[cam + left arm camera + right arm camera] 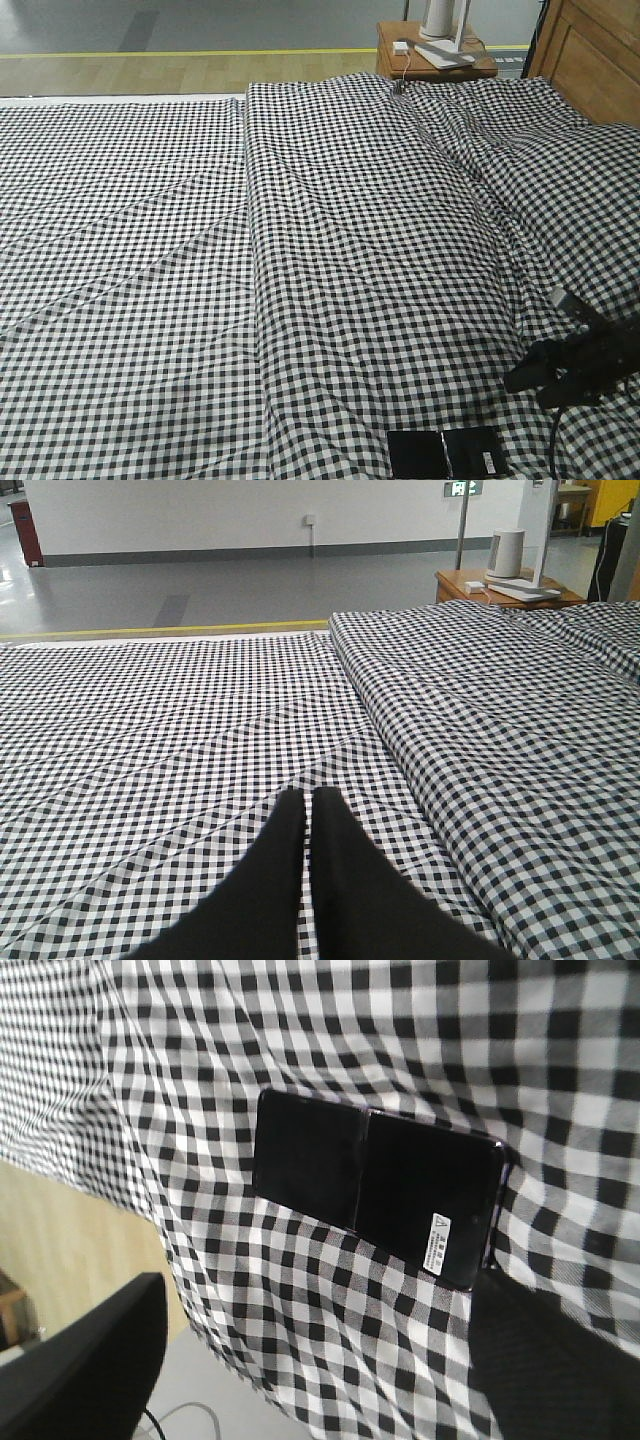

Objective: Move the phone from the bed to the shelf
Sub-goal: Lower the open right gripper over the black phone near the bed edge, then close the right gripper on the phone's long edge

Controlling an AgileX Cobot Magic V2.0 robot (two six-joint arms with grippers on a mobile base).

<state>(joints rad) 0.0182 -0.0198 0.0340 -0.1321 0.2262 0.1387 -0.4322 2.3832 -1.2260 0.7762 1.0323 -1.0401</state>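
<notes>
the phone lies flat and opened out on the bed, close to the bed's near edge, with a crease across its middle and a white sticker on one half. we judge it light, stiff in each half but likely to fold at the crease. it looks glossy and slippery, with glass that would not forgive a drop. the two long edges look the safest hold, one finger on each side near the crease, though the soft bedding leaves little room to get beneath it. in the right wrist view the bedding falls away to the floor just past the phone, so a nudge toward the bed's near edge could tip it off. the right gripper hovers over the bed's near right part, fingers spread, holding nothing and clear of the phone. the left gripper is held back at the bed's near side, pointing forward across it, fingers pressed together and empty. a long fold runs up the bed's middle; a nightstand and headboard stand at the bed's far right. the shelf appears in none of our views.
</notes>
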